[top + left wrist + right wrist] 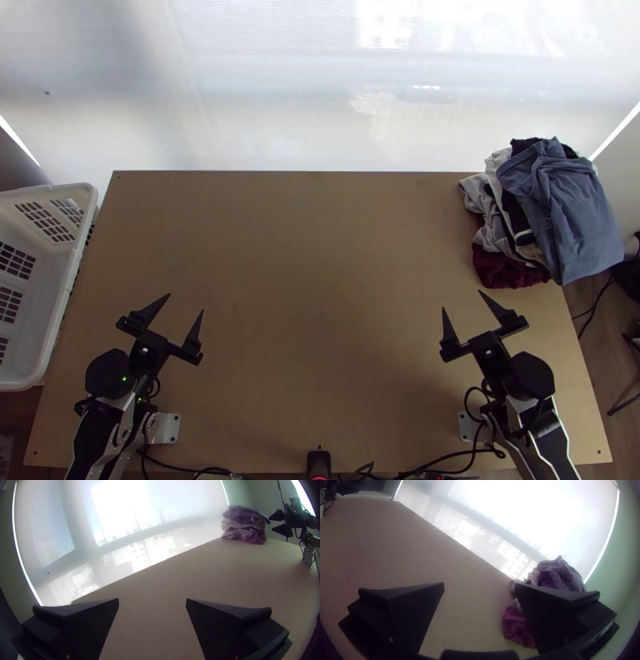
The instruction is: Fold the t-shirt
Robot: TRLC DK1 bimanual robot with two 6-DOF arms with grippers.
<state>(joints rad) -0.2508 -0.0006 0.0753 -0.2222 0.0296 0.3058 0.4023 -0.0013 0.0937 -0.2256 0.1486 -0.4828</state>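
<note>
Topping the clothes pile (506,270), blue cloth (560,208) lies bunched; it's wrinkled.

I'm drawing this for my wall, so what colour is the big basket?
The basket is white, seen best in the top view.

Crumpled blue-grey cloth garment (564,216) tops bunched white, black & maroon clothes (510,272). Heap sits, far R corner of wooden tbl (320,280).

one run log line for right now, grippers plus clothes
left gripper: open, empty | right gripper: open, empty | clothes pile: bunched, table's far right corner | blue garment: on top | basket: beyond left edge | folding: not started
</note>
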